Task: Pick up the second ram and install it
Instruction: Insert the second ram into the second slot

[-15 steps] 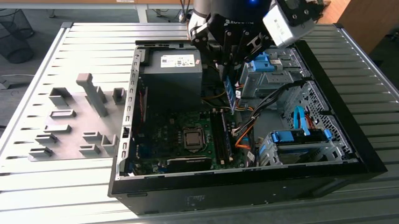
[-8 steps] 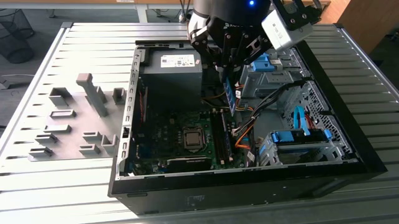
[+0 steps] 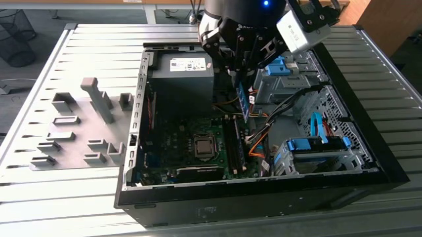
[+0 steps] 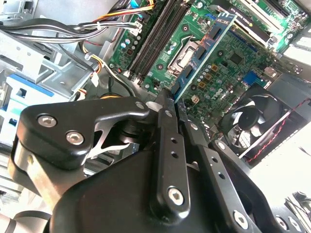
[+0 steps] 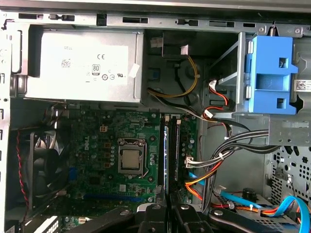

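My gripper point(image 4: 167, 104) is clamped on the second ram point(image 4: 206, 48), which hangs edge-down below the fingertips over the motherboard point(image 4: 228, 73). Light, stiff, fragile; I'd pinch only its top edge.

Black arm and gripper, as seen in the exterior and second wrist views

The gripper point(image 3: 242, 74) was built of matte black linkage bars, pinned with silver screws point(image 4: 176, 195) and dotted with small holes. A blue light point(image 3: 266, 4) was lit on the glossy black wrist, and a pale grey box point(image 3: 302, 30) was mounted beside it.
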